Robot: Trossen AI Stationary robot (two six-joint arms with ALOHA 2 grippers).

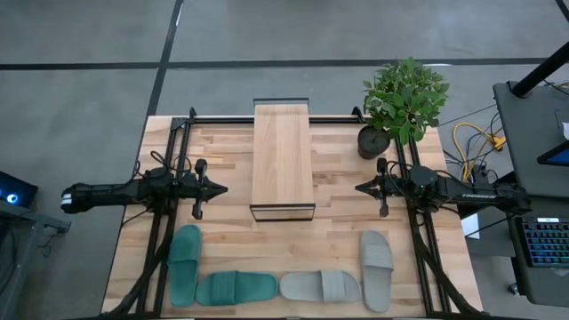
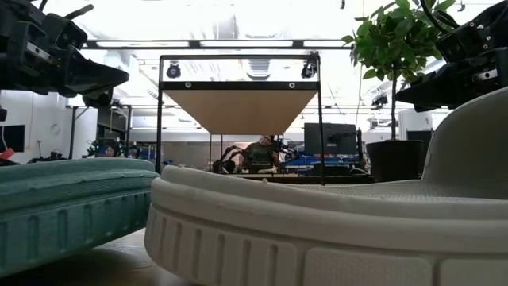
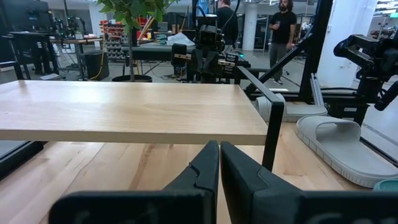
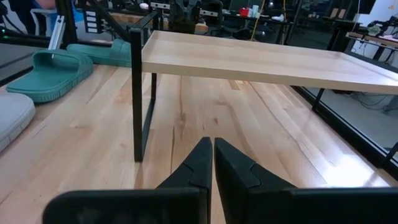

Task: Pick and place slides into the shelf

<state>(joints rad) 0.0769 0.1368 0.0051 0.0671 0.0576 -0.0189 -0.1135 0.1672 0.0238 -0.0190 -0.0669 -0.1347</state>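
With your left gripper (image 1: 220,188) and right gripper (image 1: 359,188) both closed and empty beside the shelf (image 1: 282,160), you risk clipping its frame when swinging toward the slides (image 1: 280,286).

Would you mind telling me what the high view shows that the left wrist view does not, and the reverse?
Only the high view shows all four slides along the near edge, two teal and two grey, plus the potted plant's pot. Only the left wrist view shows people standing beyond the table. Both show the shelf and the right arm.
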